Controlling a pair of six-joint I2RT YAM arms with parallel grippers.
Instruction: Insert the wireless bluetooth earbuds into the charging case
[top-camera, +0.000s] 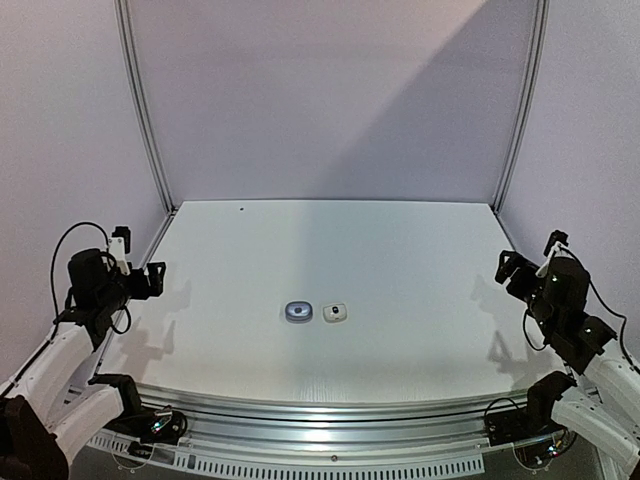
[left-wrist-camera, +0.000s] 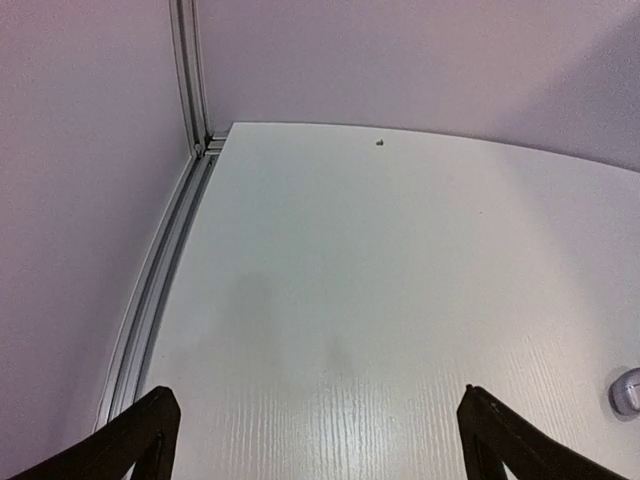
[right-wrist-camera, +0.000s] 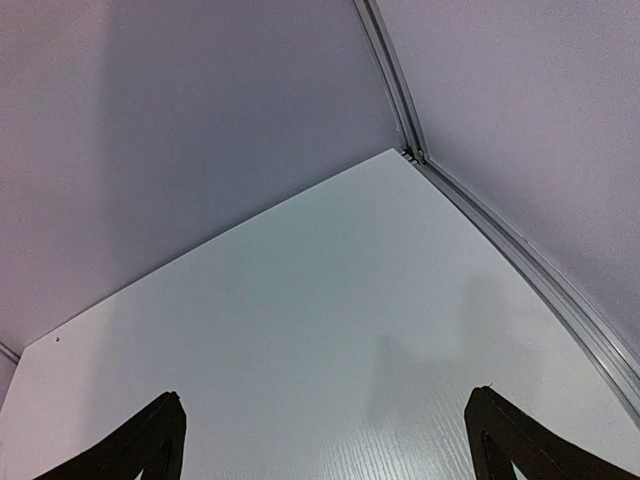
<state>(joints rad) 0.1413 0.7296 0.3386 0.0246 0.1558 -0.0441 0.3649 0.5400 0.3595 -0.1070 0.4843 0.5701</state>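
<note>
Two small cases lie side by side at the table's middle: a round grey charging case (top-camera: 298, 312) and a white case (top-camera: 335, 314) to its right. The grey case's edge also shows at the far right of the left wrist view (left-wrist-camera: 627, 391). No separate earbuds can be made out; whether any sit in the cases is too small to tell. My left gripper (top-camera: 152, 280) is open and empty above the table's left edge, far from the cases; its wrist view (left-wrist-camera: 315, 440) shows only table between the fingers. My right gripper (top-camera: 508, 268) is open and empty at the right edge (right-wrist-camera: 325, 440).
The white table (top-camera: 330, 250) is walled by pale panels at the back and sides, with aluminium rails along the left (left-wrist-camera: 160, 290) and right (right-wrist-camera: 520, 250) edges. A tiny dark speck (top-camera: 241, 210) lies near the back left.
</note>
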